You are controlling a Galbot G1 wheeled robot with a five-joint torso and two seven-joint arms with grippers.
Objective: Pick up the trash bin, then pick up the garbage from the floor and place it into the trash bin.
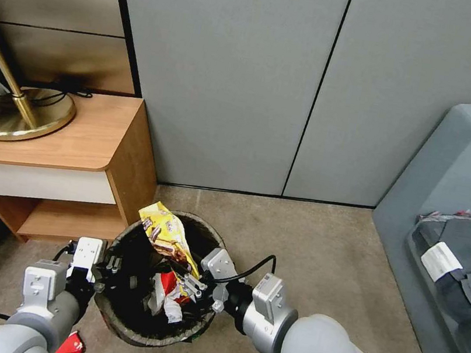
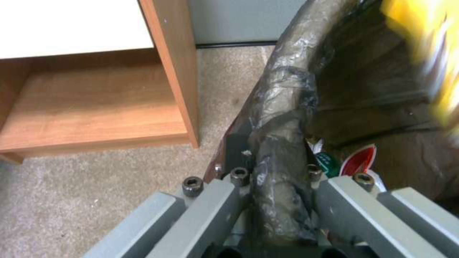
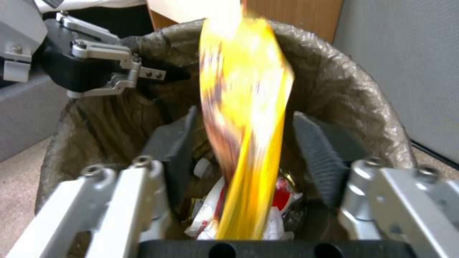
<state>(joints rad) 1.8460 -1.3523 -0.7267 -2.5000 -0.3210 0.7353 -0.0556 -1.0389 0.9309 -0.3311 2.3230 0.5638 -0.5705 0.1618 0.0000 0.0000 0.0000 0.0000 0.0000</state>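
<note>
While my left gripper (image 1: 110,267) pinches the left rim of the trash bin (image 1: 127,328) on the carpet, my right gripper (image 3: 249,150) hangs over it, fingers spread, yellow wrapper (image 1: 165,231) between them, apparently unclamped.

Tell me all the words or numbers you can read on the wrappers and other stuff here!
No words or numbers can be read.
Yellow wrapper sticking out of the trash bin: has print, too blurred to read.
Red-white wrappers inside the bin: print too small.
Red wrapper on the floor by the left arm: print too small.
White tag on the dark cloth on the grey sofa: looks blank or too small.
</note>
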